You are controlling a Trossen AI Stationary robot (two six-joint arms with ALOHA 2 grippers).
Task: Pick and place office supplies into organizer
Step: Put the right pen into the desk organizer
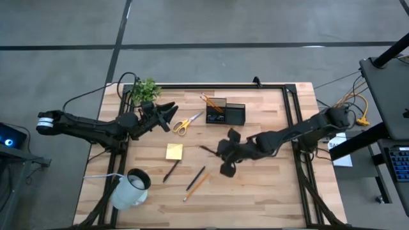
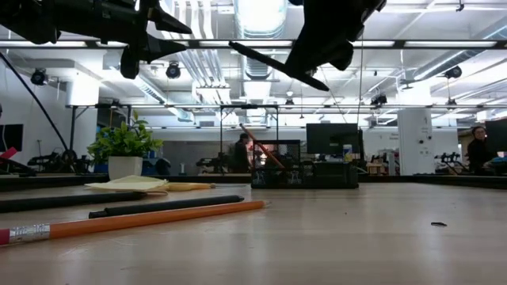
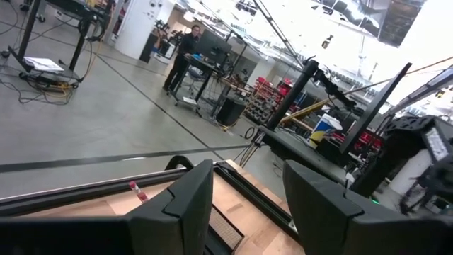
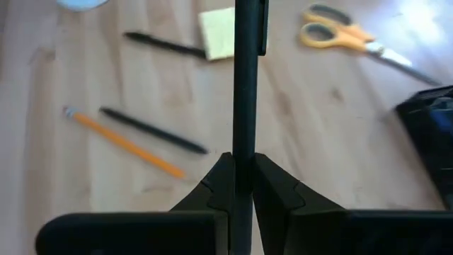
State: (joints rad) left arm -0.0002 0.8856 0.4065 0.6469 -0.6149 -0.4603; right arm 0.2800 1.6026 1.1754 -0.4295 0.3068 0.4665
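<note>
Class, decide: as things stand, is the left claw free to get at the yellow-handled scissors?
Probably yes. The left claw is open and empty, raised well above the scissors, with nothing lying between them.

scissors (image 1: 187, 121): yellow handles | sticky-note pad (image 1: 174, 151): yellow | pencil (image 1: 197, 186): orange | organizer (image 1: 225, 114): black | mug (image 1: 131, 187): white

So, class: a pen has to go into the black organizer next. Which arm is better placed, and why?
The right. Its gripper is already shut on a dark pen, lifted above the table near the organizer. The left gripper is held level, open and empty, high above the table.
</note>
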